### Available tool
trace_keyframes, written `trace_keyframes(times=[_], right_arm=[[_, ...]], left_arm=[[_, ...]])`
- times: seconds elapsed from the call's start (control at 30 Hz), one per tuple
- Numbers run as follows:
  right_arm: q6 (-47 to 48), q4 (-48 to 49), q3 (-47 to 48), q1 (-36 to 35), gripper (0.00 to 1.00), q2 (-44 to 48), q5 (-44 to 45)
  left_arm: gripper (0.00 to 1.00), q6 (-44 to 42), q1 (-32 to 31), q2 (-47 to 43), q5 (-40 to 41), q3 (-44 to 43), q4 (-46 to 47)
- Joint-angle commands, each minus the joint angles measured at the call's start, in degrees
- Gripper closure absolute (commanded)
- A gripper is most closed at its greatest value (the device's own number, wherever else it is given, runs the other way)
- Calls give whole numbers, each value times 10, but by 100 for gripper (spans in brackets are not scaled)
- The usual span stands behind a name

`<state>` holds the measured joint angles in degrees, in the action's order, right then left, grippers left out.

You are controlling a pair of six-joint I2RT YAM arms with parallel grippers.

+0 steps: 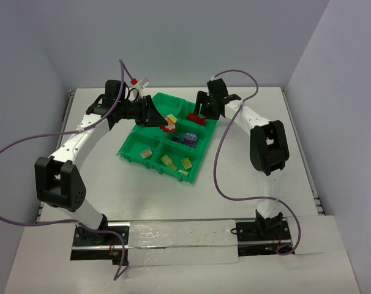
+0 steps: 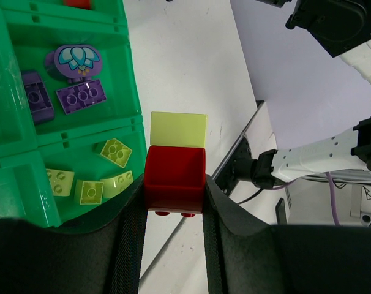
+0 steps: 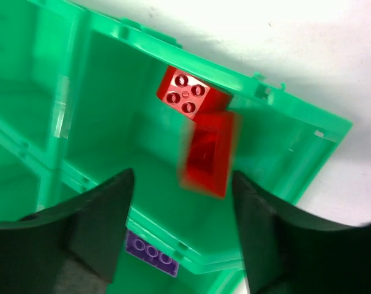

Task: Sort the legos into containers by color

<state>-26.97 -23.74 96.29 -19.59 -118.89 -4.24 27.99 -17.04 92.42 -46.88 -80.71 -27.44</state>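
Observation:
The green tray [image 1: 172,101] lies mid-table. My left gripper [image 1: 163,122] hovers over its middle, shut on a red brick [image 2: 174,177] with a pale yellow piece [image 2: 178,130] stuck to its far end. My right gripper [image 1: 201,113] is open above the far right compartment. In the right wrist view a blurred red brick [image 3: 207,153] is between and beyond the open gripper [image 3: 180,190], apart from both fingers, and a second red brick [image 3: 184,95] lies in the compartment's corner. Purple bricks [image 2: 81,96] fill one compartment and yellow bricks [image 2: 115,152] the one beside it.
A purple disc with a flower print [image 2: 77,60] lies among the purple bricks. One beige brick [image 1: 146,153] lies in the near left compartment. The tray wall [image 2: 133,92] borders bare white table on the right. Grey walls enclose the table.

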Motion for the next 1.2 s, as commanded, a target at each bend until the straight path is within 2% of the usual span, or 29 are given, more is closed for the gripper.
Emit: trace_keyframes(times=[0.0, 0.13, 0.3, 0.37, 0.47, 0.57, 0.7, 0.8, 0.97, 1.17], right_arm=[[8, 15, 29, 3, 24, 18, -3], [15, 16, 24, 2, 23, 65, -15], [56, 31, 7, 3, 26, 148, -97], [71, 44, -6, 7, 27, 178, -179], [75, 53, -20, 18, 27, 200, -428], [60, 97, -73, 15, 27, 241, -533], [-11, 228, -185, 14, 25, 284, -604], [-83, 325, -213, 12, 22, 281, -651], [-76, 310, -205, 5, 22, 271, -673], [-118, 354, -204, -6, 22, 260, -682]], left_arm=[[100, 25, 4, -26, -16, 10, 50], [100, 23, 4, -43, -20, 15, 45], [100, 8, 4, -66, -37, 31, 35], [100, 7, 4, -72, -46, 32, 28], [100, 24, 4, -91, -67, 54, 57], [100, 51, 4, -113, -81, 87, 107], [100, 58, 4, -120, -96, 95, 125], [100, 59, 4, -125, -103, 95, 133], [100, 57, 4, -138, -103, 94, 142], [100, 74, 4, -148, -103, 103, 165]])
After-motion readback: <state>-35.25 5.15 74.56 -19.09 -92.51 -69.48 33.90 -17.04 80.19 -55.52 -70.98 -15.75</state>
